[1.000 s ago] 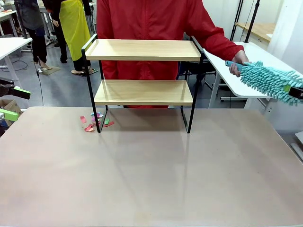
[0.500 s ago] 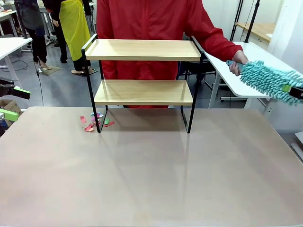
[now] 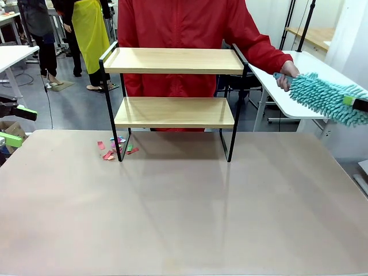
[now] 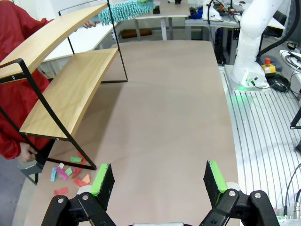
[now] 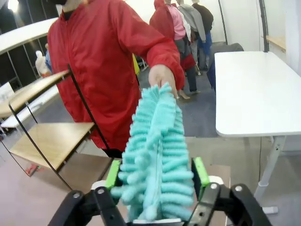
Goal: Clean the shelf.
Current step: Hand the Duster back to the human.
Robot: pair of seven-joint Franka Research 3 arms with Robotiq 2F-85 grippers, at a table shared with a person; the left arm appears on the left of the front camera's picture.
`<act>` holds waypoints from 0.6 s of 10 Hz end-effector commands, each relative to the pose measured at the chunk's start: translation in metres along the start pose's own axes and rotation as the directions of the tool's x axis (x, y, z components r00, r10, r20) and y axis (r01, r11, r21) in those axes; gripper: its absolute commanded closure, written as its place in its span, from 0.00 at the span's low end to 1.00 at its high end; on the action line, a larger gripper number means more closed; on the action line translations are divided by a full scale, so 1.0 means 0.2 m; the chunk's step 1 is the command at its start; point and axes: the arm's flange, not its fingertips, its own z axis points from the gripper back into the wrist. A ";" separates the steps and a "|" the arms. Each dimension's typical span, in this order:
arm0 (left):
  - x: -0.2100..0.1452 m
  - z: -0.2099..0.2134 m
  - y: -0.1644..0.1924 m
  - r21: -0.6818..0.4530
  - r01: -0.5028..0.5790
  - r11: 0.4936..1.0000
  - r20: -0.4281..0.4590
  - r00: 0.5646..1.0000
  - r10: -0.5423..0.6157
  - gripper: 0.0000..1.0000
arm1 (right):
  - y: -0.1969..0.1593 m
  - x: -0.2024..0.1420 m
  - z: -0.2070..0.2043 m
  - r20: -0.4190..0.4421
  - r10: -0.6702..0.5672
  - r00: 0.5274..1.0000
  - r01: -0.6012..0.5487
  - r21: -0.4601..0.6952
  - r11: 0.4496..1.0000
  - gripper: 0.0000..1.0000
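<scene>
So the left gripper (image 4: 157, 181) is parked off the left end of the beige tabletop (image 3: 184, 218), jaws spread wide with nothing between the green pads (image 4: 101, 179). My guess is it's just waiting out of the way, since this doesn't look like its job.

Next over, a little pile of colored paper scraps (image 3: 115, 148) sits on the tabletop right around the shelf's front left leg. Probably the mess that's meant to get cleaned, though the two boards themselves look bare from the front.

The shelf (image 3: 172, 86) stands upright at the far middle of the table, close in front of the person in the red jacket (image 3: 184, 34), with its open side facing the robot so both tiers are reachable.

On the right, the person's hand (image 3: 286, 75) holds the handle end of a teal chenille duster (image 3: 325, 98), stretched out over a white side table (image 3: 305, 80). The right gripper (image 5: 155, 176) sits at the duster's other end. In the right wrist view the fluffy head fills the space between the green pads, jaws almost fully open around it, though I can't tell how firmly they're pressing it, if at all. Reads like a handover, and the duster is well apart from the shelf.
</scene>
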 end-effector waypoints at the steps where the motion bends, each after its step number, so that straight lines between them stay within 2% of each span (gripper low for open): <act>1: 0.01 0.00 0.01 0.009 0.010 1.000 0.028 1.000 -0.011 0.00 | -0.01 0.21 0.09 0.061 -0.094 0.994 0.091 0.051 0.995 0.00; 3: 0.01 0.00 0.01 0.009 0.010 1.000 0.028 1.000 -0.011 0.00 | -0.06 0.48 0.21 0.189 -0.191 0.963 0.183 0.058 0.981 0.00; 6: 0.01 0.00 0.01 0.009 0.010 1.000 0.028 1.000 -0.011 0.00 | -0.32 0.78 0.37 0.326 -0.408 0.853 0.409 0.071 0.910 0.00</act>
